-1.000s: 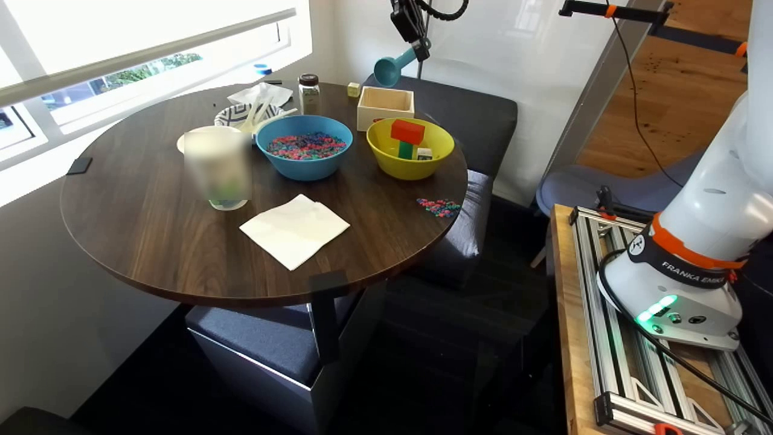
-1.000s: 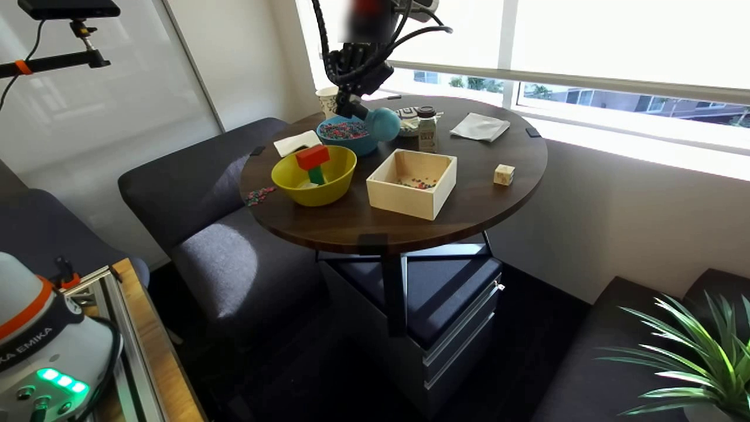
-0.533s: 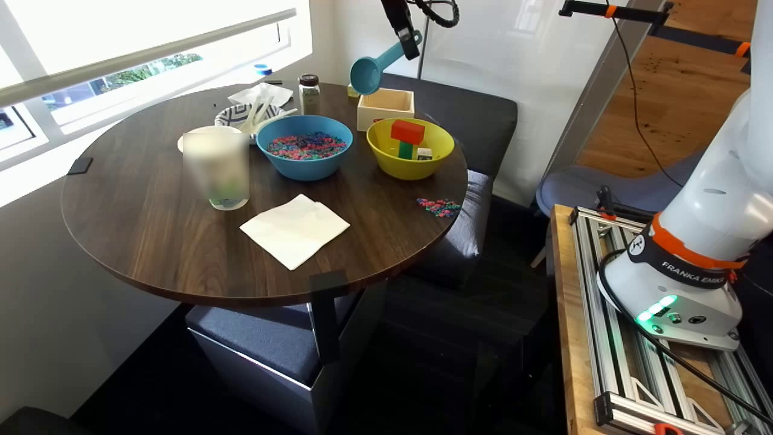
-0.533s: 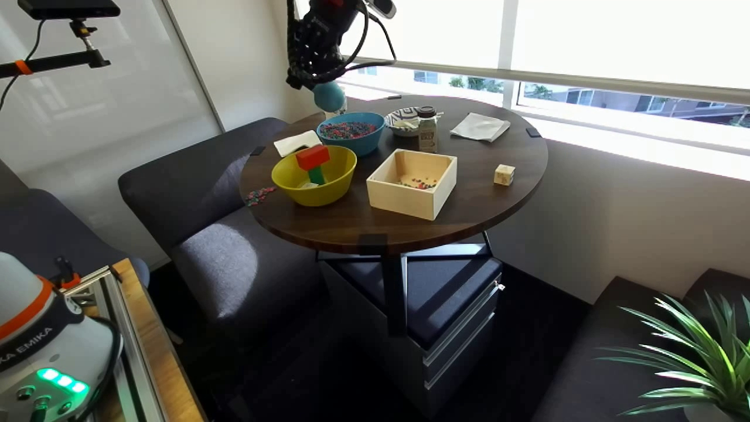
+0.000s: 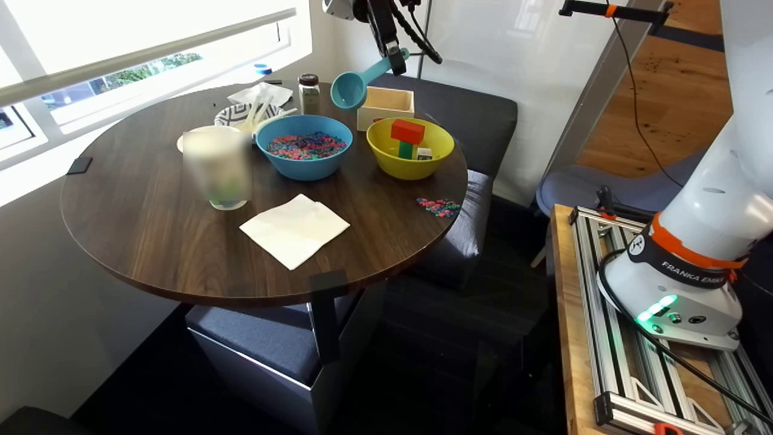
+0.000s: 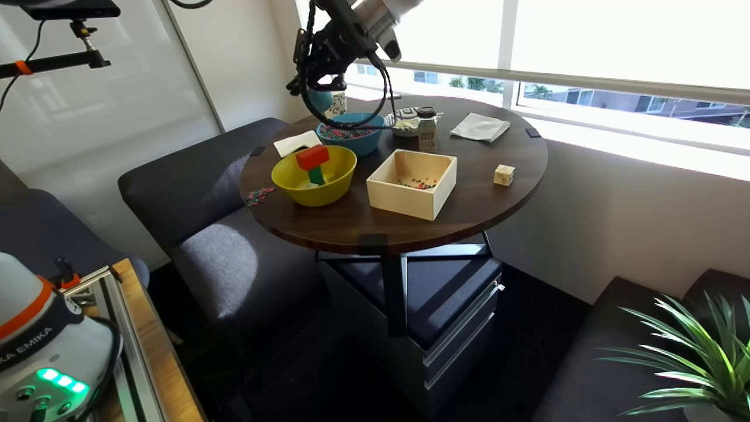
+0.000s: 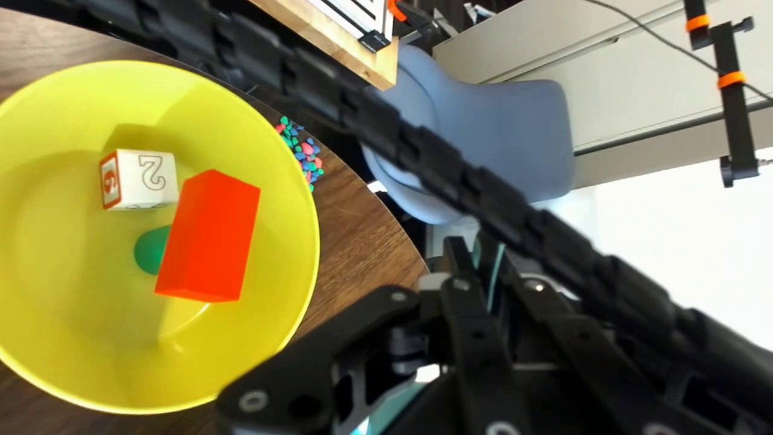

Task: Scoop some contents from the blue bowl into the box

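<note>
scoop point(image 5: 348, 90): vs prev frame, dropped & shifted closer to blue bowl point(image 5: 304, 170) in an exterior view; hung in air, showed no visible load.
gripper point(image 5: 396, 60): moved across w/ it, clenched on scoop handle point(image 5: 377, 69).
contents point(image 5: 306, 147): lay heaped in blue bowl, w/ a few scattered in box point(image 6: 401, 199) too; prob. wanted another dip.
handle: could've twisted in pinch on digging in, b/c of narrow hold near its end; risked short load or spill.
cable point(image 7: 444, 166): could've dragged on blue bowl rim, b/c of overlapping it in an exterior view; couldn't judge depth.
yellow bowl point(image 5: 410, 172): crowded wrist view, so could've been bumped en route to box; worst for red block point(image 5: 407, 131), perched on green block point(image 5: 405, 150).
loose bits point(image 5: 439, 208): lay near table edge, unscooped.
table point(image 5: 151, 211): was round, dark wood-look; also held napkin point(image 5: 295, 231), shaker point(image 5: 309, 96).
window point(image 6: 603, 97): gave strong light, prob. incl. bright patch on grey seat point(image 6: 217, 264).
plant point(image 6: 703, 351): stood well apart from table.
</note>
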Controlling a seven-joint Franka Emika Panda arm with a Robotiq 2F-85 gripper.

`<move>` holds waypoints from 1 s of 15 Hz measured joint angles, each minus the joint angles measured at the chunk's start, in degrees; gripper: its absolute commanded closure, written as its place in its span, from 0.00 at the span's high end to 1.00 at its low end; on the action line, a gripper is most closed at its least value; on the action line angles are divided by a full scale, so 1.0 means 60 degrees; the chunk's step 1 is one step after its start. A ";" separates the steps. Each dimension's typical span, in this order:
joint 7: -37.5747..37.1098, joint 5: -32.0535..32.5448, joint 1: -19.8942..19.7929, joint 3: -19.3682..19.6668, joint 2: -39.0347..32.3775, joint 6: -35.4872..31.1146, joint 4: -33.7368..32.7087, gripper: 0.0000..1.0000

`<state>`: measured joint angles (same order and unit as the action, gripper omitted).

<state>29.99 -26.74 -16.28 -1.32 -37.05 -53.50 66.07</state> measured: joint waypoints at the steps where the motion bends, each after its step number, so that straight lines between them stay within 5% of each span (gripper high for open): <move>1: 0.0270 -0.0142 -0.0137 -0.0061 -0.0320 0.0246 -0.0223 0.02; 3: 0.0668 -0.0391 -0.0367 -0.0245 -0.0952 0.0889 -0.0738 0.02; 8: 0.0402 -0.0422 -0.1115 -0.1908 -0.1840 0.0914 -0.0938 0.02; 15: -0.0257 -0.0422 -0.1043 -0.1999 -0.2453 0.0887 -0.2488 0.02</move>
<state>28.45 -29.27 -22.54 -13.31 -51.77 -48.17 51.15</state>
